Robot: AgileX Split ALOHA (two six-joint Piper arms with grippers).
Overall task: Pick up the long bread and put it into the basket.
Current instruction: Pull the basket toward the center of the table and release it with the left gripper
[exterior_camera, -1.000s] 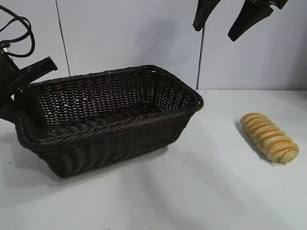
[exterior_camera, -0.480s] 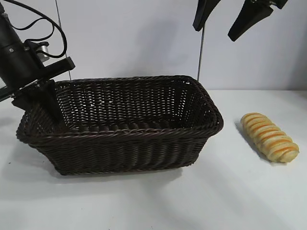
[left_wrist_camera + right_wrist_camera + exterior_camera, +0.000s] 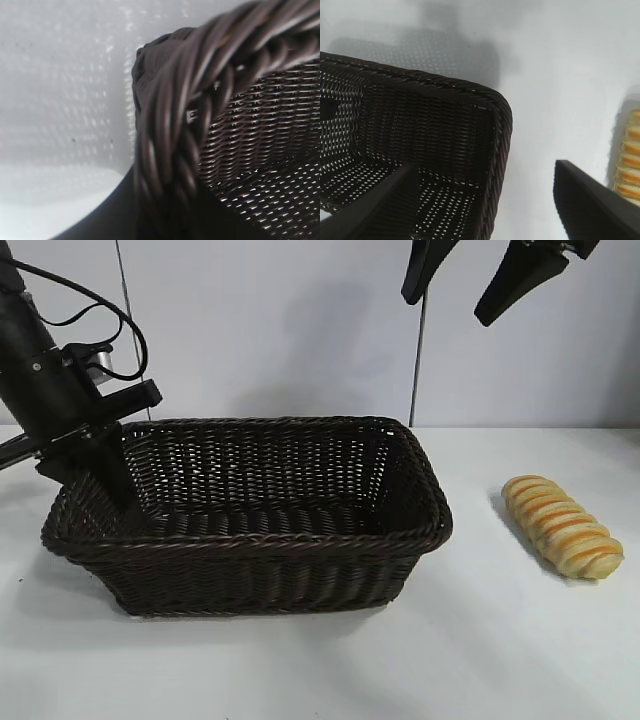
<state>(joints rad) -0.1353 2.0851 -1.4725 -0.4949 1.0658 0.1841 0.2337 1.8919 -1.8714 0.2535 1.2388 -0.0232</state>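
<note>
A: What has just changed on the table (image 3: 330, 670)?
B: The basket (image 3: 250, 540) has swung square, dragged by the left gripper (image 3: 95, 465), which pinches its rim at the left end.
A: And the long bread (image 3: 562, 525)?
B: Untouched near the right edge. The right gripper (image 3: 470, 280) hangs spread above, so picking hasn't begun.

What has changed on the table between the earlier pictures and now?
The left gripper, shut on the basket rim at its left end, has swung the basket from an angled position to lie square to the camera. The long bread has stayed where it was on the table, and the right gripper has stayed high above with open jaws.
</note>
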